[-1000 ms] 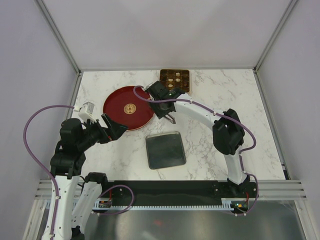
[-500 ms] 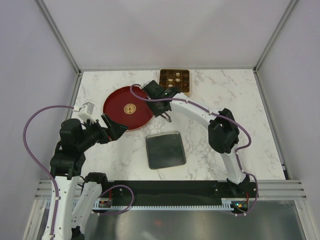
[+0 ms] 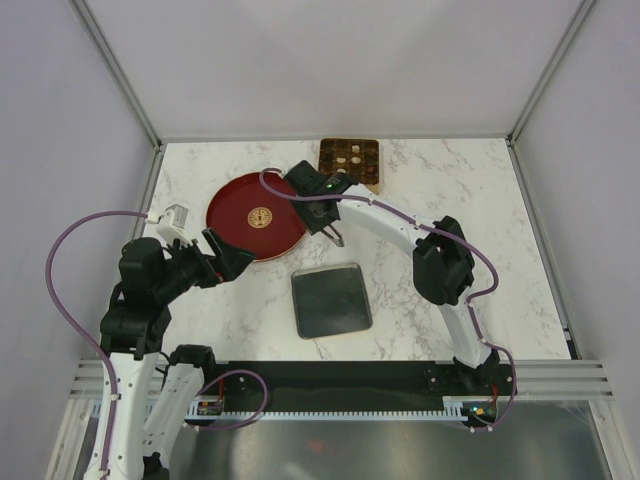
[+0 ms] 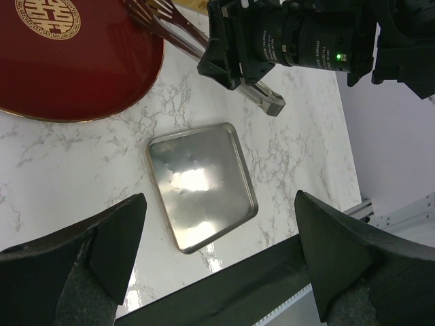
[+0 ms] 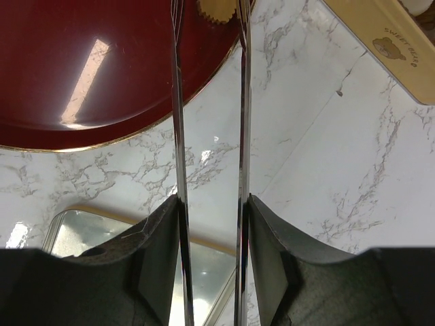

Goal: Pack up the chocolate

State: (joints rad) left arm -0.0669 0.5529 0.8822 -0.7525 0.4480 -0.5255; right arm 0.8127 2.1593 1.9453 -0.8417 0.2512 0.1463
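Note:
My right gripper (image 5: 209, 204) is shut on a pair of metal tongs (image 5: 178, 102), whose blades reach out over the rim of the red dish (image 5: 81, 75). A small brown piece of chocolate in a scalloped cup (image 5: 217, 9) shows between the tong tips at the top edge of the right wrist view. The square gold tin (image 3: 350, 160) at the back of the table holds several chocolate pieces (image 3: 343, 158). My right gripper (image 3: 318, 205) hovers between the dish and the tin. At the left, my left gripper (image 4: 217, 265) hangs open and empty.
A silver square lid (image 3: 331, 300) lies flat on the marble in front of the dish (image 3: 255, 214). The tin's side (image 5: 380, 41) carries bear pictures. A black rail (image 3: 340, 378) runs along the near table edge. Grey walls enclose the table.
My right arm has shifted a little left toward the red dish, carrying the tongs. The left arm has not moved.

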